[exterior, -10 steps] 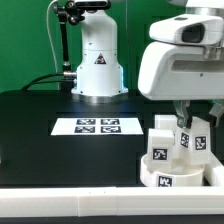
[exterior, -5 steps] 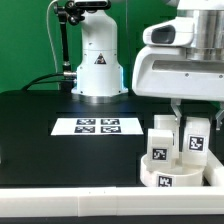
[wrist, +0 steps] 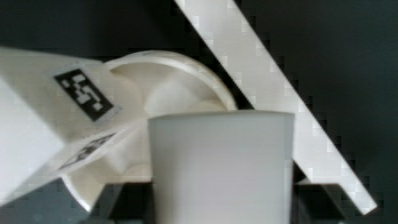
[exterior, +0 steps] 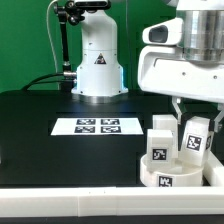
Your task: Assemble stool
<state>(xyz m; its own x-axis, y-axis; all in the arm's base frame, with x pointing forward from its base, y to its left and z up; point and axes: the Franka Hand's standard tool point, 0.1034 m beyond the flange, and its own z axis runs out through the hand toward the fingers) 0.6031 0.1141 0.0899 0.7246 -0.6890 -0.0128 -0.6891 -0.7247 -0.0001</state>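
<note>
Exterior view: we are seeing the claw [exterior: 192, 122] gripping a white leg [exterior: 194, 139] above the round seat [exterior: 170, 170], which is sitting on the black table [exterior: 60, 150] beside the marker board [exterior: 98, 127]. Wrist view: we are looking down the clamped leg [wrist: 217, 165] toward the seat [wrist: 169, 90].

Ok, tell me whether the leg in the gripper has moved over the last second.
Yes. The leg, shut in the gripper, now stands at more of a slant in the exterior view: it has been turned.
</note>
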